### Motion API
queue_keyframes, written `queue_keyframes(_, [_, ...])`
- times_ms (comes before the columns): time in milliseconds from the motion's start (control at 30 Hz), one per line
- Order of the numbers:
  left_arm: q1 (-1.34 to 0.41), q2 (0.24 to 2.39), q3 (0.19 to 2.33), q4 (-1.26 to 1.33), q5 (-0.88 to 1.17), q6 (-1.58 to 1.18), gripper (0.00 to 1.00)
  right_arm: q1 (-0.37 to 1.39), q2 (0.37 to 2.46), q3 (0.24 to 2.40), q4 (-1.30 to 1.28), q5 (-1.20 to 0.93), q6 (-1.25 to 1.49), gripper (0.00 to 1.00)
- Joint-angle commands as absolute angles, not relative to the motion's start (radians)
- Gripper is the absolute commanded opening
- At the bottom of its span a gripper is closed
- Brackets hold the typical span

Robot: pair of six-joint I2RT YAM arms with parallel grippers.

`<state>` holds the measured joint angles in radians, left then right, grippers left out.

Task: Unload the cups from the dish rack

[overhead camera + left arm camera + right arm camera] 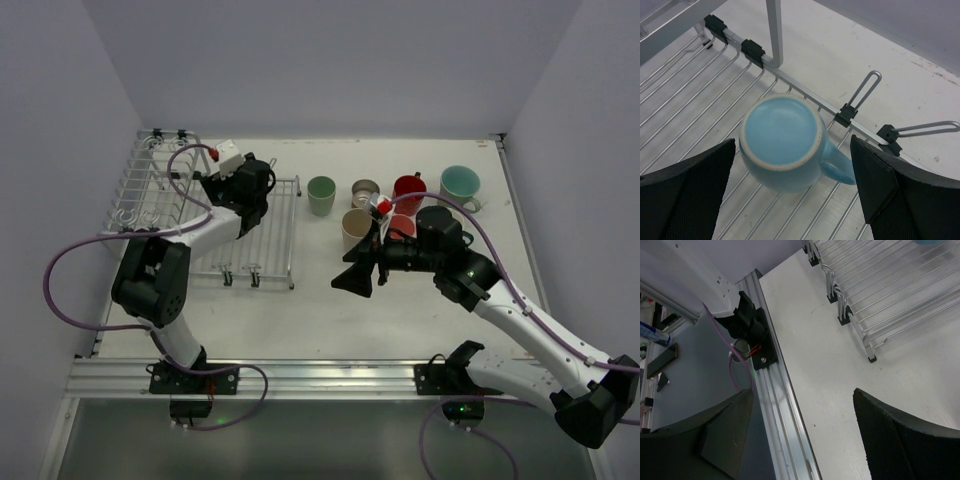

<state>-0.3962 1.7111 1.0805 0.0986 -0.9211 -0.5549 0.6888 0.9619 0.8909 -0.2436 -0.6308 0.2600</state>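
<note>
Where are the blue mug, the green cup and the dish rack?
blue mug (780,135): left wrist view, its round upward face.
green cup (321,195): top view, its opening.
dish rack (275,235): top view, the flat tray's wires.

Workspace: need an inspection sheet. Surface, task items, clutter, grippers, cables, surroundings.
Surface: white table, bare near the front.
Job's things: dish rack at left; light blue mug upside down on its flat grid. On the table at right: pale green cup, metallic cup, red mug, teal mug, beige cup; one reddish cup partly hidden by the right arm.
Clutter: nothing seen.
Grippers: left gripper open, straddling the blue mug, not touching. Right gripper open, empty, over bare table.
Cables: purple cables loop freely off both arms; none snagged.
Surroundings: plain walls, aluminium rail at near edge.
</note>
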Motion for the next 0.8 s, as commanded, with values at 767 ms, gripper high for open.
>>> queue_keyframes(767, [-0.344,1.779,1.123,0.199,-0.904,-0.545,0.78,0.693,0.945,0.867,-0.167,-0.710,0.253,0.83])
